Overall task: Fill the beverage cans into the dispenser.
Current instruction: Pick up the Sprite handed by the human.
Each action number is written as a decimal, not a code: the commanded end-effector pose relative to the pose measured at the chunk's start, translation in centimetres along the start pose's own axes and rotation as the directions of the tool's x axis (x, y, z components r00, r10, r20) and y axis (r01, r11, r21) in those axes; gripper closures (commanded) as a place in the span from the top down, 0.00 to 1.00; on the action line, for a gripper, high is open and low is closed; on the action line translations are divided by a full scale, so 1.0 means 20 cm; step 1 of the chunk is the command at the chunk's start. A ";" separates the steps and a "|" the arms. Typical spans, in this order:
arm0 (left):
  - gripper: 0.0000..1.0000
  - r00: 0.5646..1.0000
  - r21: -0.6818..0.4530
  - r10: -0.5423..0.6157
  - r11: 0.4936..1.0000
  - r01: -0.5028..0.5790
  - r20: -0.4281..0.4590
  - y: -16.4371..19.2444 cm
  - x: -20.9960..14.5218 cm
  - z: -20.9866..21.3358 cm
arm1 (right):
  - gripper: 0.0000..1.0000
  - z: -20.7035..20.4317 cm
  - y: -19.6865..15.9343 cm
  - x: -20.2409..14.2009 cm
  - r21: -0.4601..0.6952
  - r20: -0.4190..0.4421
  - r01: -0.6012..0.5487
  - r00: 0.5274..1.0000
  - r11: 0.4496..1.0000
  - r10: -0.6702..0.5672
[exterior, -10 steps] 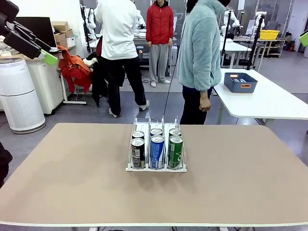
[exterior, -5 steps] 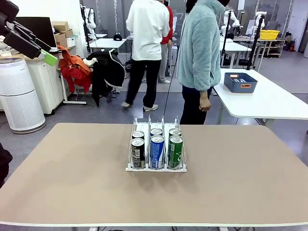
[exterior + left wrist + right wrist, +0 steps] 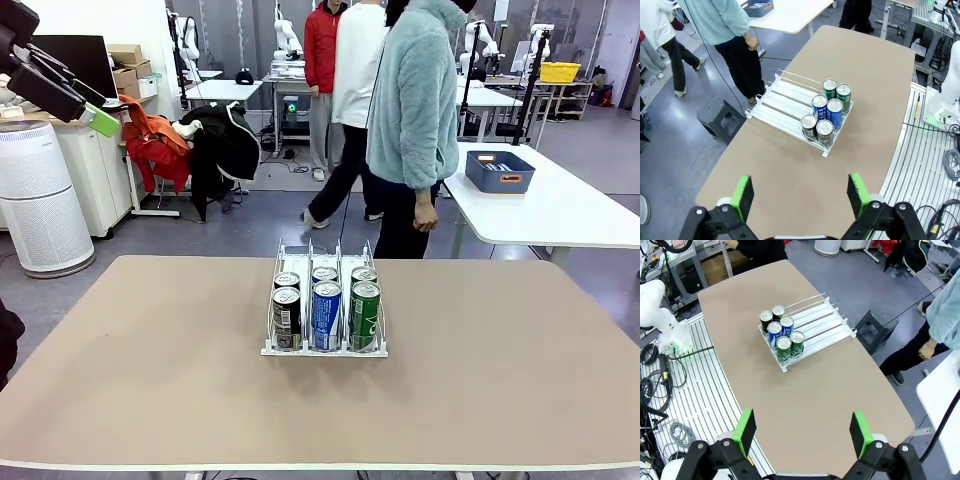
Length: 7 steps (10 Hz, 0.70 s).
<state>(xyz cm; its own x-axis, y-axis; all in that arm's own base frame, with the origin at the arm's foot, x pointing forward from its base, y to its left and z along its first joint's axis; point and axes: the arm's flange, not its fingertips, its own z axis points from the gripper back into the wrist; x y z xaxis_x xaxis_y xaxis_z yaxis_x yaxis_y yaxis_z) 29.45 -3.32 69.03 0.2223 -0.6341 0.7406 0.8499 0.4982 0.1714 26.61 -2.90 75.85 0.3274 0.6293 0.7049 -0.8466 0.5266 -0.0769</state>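
You had the dispenser (image 3: 324, 351) standing midway between the tabletop's (image 3: 150, 380) left and right edges. Its back end reached the far edge and its front end lay near the middle. Six beverage cans stood upright in it, two to a lane, all packed at the front end, each touching its lane mate. The left lane carried the dark cans (image 3: 286, 318), the middle lane the blue cans (image 3: 326, 315) and the right lane the green cans (image 3: 364, 315). The rear stretch of every lane was bare.

Your left tool (image 3: 800, 192) hung high up by the tabletop's left edge, well apart from the dispenser. Its green pads (image 3: 742, 195) were spread wide with nothing between them. Your right tool (image 3: 802, 430) hung high by the right edge, looking down on the cans from that side, and its fingers were likewise spread wide and pinching nothing.

A person in a pale teal fleece (image 3: 415, 100) stood at the far edge, just behind the dispenser, one hand (image 3: 427, 215) hanging loose at the side. Beyond, a blue tub (image 3: 500, 171) sat on a white table (image 3: 570, 215).
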 end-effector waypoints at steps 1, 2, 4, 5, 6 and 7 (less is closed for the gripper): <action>1.00 1.000 -0.019 -0.006 1.000 0.006 0.012 0.01 -0.01 0.00 | 1.00 0.00 0.00 0.00 0.002 0.001 0.004 1.000 1.000 -0.004; 1.00 1.000 -0.019 -0.006 1.000 0.006 0.012 0.01 -0.01 0.00 | 1.00 0.00 0.00 0.00 0.002 0.001 0.004 1.000 1.000 -0.004; 1.00 1.000 0.000 0.000 1.000 0.000 0.000 0.00 0.00 0.00 | 1.00 0.00 0.00 0.00 0.000 0.000 0.000 1.000 1.000 0.000; 1.00 1.000 -0.072 0.000 0.997 -0.001 -0.009 0.00 0.02 0.01 | 1.00 0.01 0.01 -0.02 0.006 -0.016 -0.021 1.000 1.000 0.021; 1.00 1.000 -0.073 0.009 0.997 -0.011 -0.028 0.00 0.05 0.03 | 1.00 0.02 0.02 -0.04 -0.007 -0.033 -0.036 0.999 0.999 0.036; 1.00 0.999 -0.060 -0.005 0.998 0.002 -0.044 -0.01 0.08 0.04 | 1.00 0.02 0.03 -0.06 -0.020 -0.022 -0.041 0.999 0.999 0.041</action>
<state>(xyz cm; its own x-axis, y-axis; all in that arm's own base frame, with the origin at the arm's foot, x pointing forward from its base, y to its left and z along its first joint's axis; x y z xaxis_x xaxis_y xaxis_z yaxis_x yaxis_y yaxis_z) 29.02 -3.76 69.67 0.2261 -0.6542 0.7217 0.8726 0.4653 0.1484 26.23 -3.11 75.85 0.3177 0.6381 0.7014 -0.8475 0.5227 -0.0917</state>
